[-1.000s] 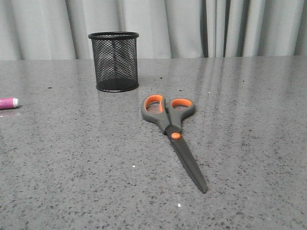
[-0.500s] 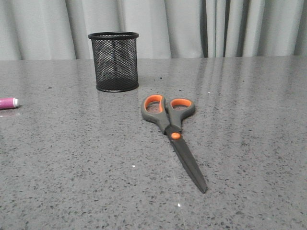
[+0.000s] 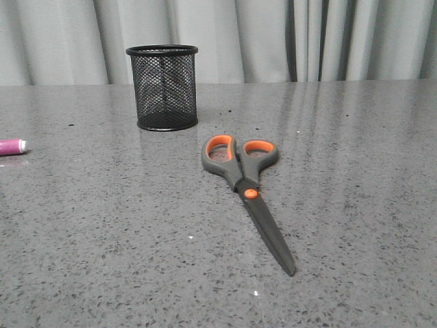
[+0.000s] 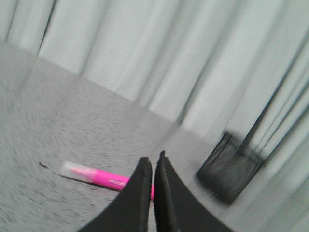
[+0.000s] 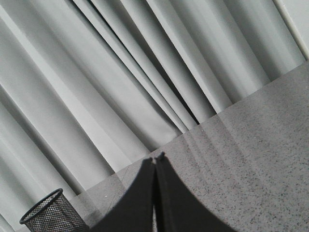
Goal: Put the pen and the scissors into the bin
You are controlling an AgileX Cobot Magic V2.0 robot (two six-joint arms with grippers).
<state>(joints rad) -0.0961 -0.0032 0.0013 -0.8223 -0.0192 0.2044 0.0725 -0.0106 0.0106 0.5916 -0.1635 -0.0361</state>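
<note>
Scissors (image 3: 244, 188) lie mid-table, bin (image 3: 162, 87) far left, pen (image 3: 11, 146) at left edge; both grippers (image 4: 154, 162) (image 5: 155, 158) closed, empty.

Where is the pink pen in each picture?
Front view: the pen lies at the far left edge of the table, partly cut off.
Left wrist view: the pen lies on the table just beyond the shut left hand.
Right wrist view: not in it.
Shared landmark: the black mesh cup, seen in all three views.
</note>
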